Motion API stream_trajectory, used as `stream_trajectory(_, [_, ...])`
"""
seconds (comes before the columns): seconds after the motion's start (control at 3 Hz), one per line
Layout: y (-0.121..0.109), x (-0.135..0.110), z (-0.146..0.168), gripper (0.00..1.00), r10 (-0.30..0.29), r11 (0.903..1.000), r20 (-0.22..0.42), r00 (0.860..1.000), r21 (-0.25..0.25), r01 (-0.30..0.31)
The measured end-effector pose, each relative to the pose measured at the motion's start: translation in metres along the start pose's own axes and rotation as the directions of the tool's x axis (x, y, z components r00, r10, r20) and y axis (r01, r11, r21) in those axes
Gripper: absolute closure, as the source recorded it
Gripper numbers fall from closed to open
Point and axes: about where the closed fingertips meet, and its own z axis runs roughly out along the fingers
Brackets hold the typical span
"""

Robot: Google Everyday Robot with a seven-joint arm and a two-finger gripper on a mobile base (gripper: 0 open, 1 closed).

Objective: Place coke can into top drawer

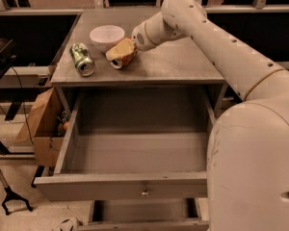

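- Step in hand: the pick-up. The coke can [118, 61] lies on its side on the tabletop [183, 61], above and behind the top drawer [125, 189], over the drawer's left half.
- The gripper [123, 52] sits right on the can, with the arm reaching in from the drawer's right side. We cannot tell whether it is clamped on the can or merely around it.
- The top drawer stands pulled well out and placing has not begun.
- Next move, in our judgement: secure the hold, lift the can, carry it forward past the table edge, lower it into the drawer and release.
- Watch: a green can [82, 59] and a white bowl [107, 36] sit above the drawer's left half, just beside the coke can. A straight-up lift should avoid knocking them.
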Motion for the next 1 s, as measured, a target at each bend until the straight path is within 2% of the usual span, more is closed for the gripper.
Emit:
stream_trajectory(0.33, [-0.003, 0.003, 0.010, 0.48, 0.016, 0.9998, -0.015, 1.000, 0.012, -0.016])
stream_trajectory(0.67, [-0.009, 0.004, -0.001, 0.71, 0.024, 0.9983, -0.007, 1.000, 0.053, -0.023])
stream_trajectory(1.0, [-0.012, 0.002, -0.040, 0.94, 0.021, 0.9916, 0.038, 0.999, 0.127, -0.025])
